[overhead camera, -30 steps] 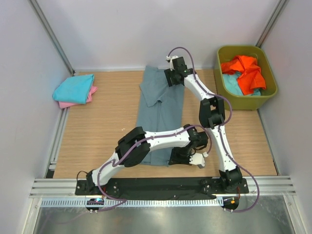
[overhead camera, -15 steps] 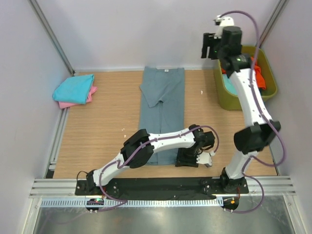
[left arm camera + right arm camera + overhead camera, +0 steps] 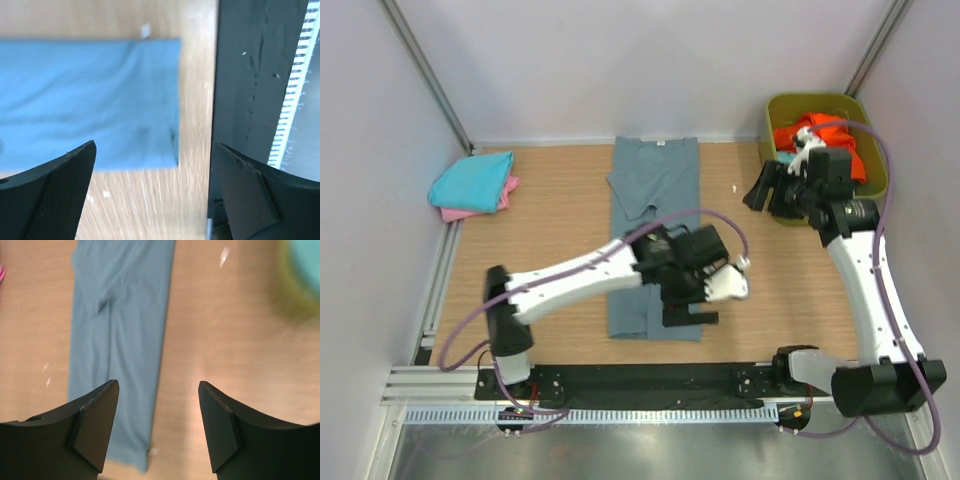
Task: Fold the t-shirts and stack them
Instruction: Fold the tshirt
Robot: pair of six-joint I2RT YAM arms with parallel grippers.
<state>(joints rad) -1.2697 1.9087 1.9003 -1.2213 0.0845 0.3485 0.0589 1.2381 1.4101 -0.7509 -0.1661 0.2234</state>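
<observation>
Top external view: the grey-blue shirt (image 3: 655,185) lies flat at the middle of the counter (image 3: 540,240). Its sides are folded inward to make a long narrow strip, and the collar label points toward the far wall.

The left pincer (image 3: 155,147) hangs over the strip's near right corner, jaws spread wide with nothing between them. The left wrist view shows the hem lying flat below it, ungripped. The right pincer (image 3: 157,385) is also released and empty, held high between the strip and the green tub (image 3: 880,175).

Assessment: the lengthwise fold appears complete and the crosswise fold is outstanding. The left pincer's position suits taking the near hem. The right arm looks raised to keep clear of the cloth.

A turquoise shirt (image 3: 470,180) sits folded on a pink shirt (image 3: 510,187) at the far left, presumably the finished stack. An orange shirt (image 3: 830,135) lies crumpled in the tub, evidently awaiting its turn.
</observation>
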